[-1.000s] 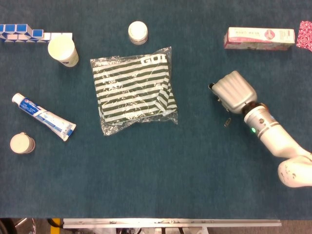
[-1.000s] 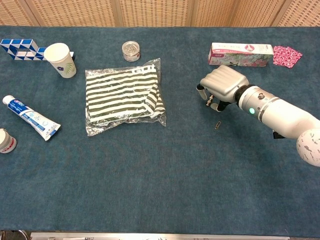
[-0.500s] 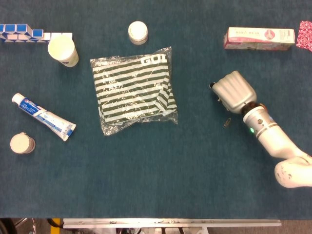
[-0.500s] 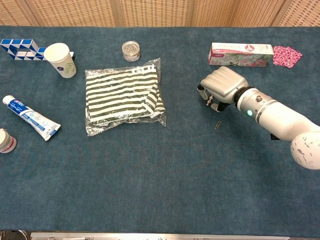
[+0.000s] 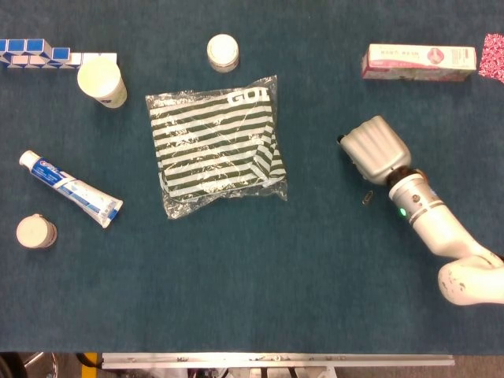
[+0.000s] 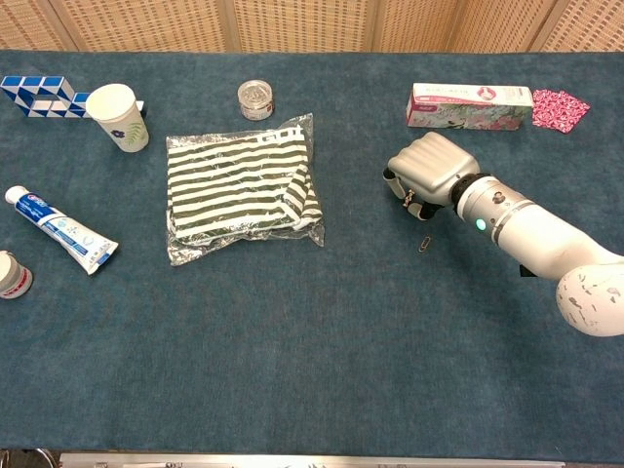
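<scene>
Far left on the blue desk [image 5: 252, 291] lie a small round jar [image 5: 35, 231] near the edge and a toothpaste tube [image 5: 71, 189] slanting beside it. Behind them a blue and white block strip [image 5: 47, 55] runs along the back, with a paper cup [image 5: 101, 82] standing by its end. Moving right, a round lidded tub [image 5: 223, 52] sits at the back, and just in front of it lies a clear bag holding a green and white striped garment [image 5: 214, 144], flat on the desk.

Well to the right of the bag comes my right hand [image 5: 373, 149], knuckles up, hovering low over the desk. My fingers [image 6: 394, 180] are curled under the palm; from the chest view I seem to have a small beaded thing in them, though the underside is mostly hidden, so I cannot be sure. A small paper clip [image 5: 366, 197] lies on the desk just by my fingertips, on the near side, apart from my fingers; in the chest view it shows at [image 6: 425, 244].

Behind my hand, at the back, a pink and white carton [image 5: 419, 61] lies lengthwise, and a pink patterned cloth [image 5: 493, 56] sits at the far right edge. My left hand is not in either view
</scene>
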